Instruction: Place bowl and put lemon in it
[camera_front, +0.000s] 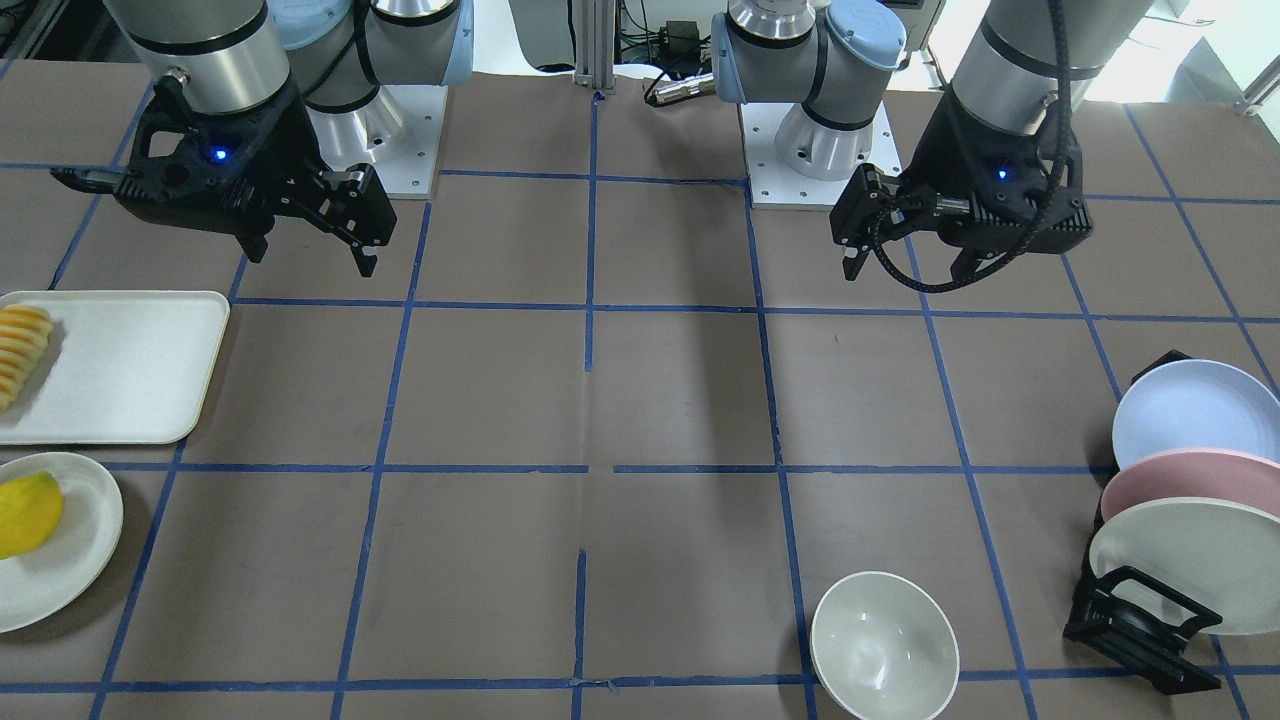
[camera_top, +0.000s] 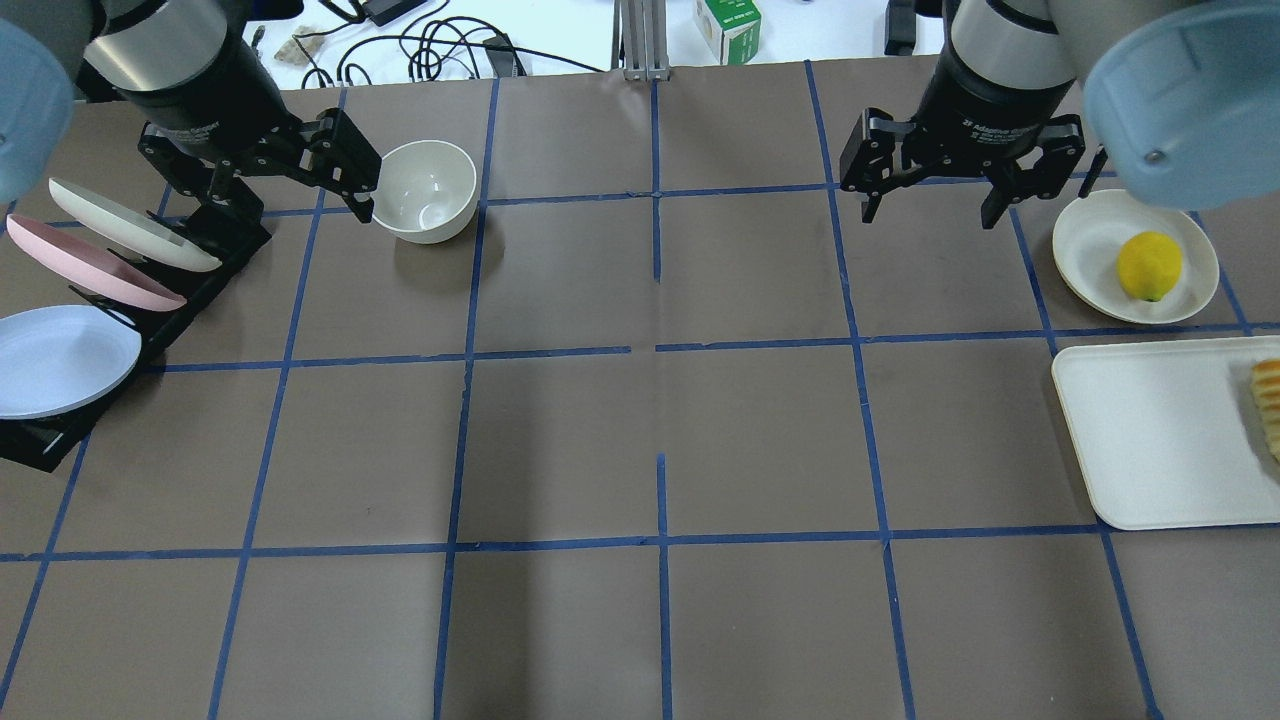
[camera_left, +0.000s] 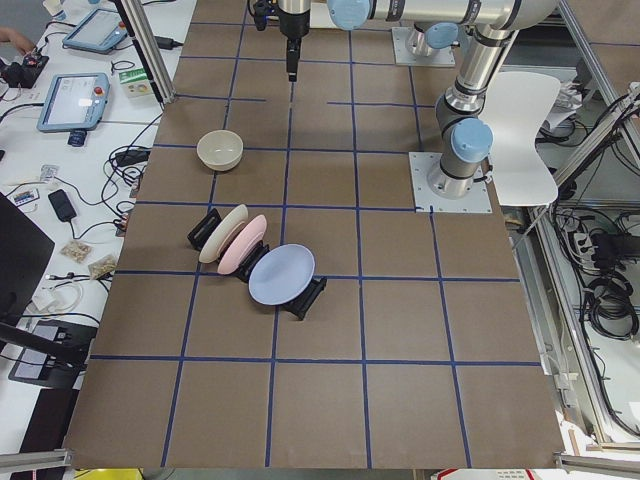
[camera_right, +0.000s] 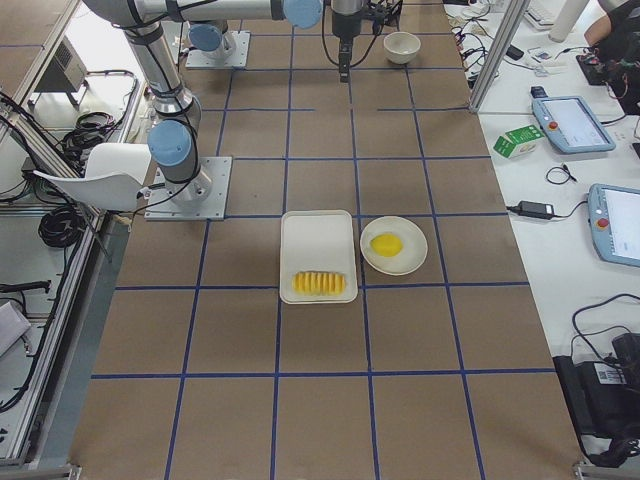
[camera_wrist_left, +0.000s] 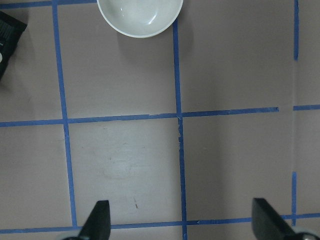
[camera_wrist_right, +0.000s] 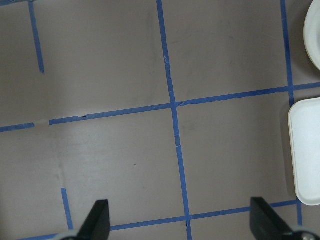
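The off-white bowl stands upright and empty on the brown table, far from the robot on its left side; it also shows in the front view and at the top edge of the left wrist view. My left gripper is open and empty, held high above the table and apart from the bowl. The yellow lemon lies on a flat off-white plate at the right side. My right gripper is open and empty, high above the table, left of that plate.
A white tray with ridged sliced food lies beside the lemon's plate. A black dish rack holds three plates, off-white, pink and blue, at the left edge near the bowl. Blue tape lines grid the table.
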